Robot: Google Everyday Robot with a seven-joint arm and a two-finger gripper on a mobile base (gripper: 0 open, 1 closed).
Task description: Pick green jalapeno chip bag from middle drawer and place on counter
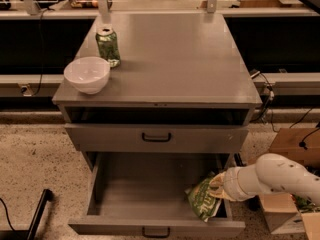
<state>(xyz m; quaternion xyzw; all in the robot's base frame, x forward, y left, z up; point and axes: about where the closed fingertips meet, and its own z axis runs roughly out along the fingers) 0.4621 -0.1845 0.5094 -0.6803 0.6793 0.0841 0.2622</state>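
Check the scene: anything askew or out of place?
Only the bag: it stands tilted, not flat, at the open drawer's right side, at the gripper. Can and bowl sit upright on the counter.

A white bowl (87,74) stands beside a green can (108,46), probably soda.
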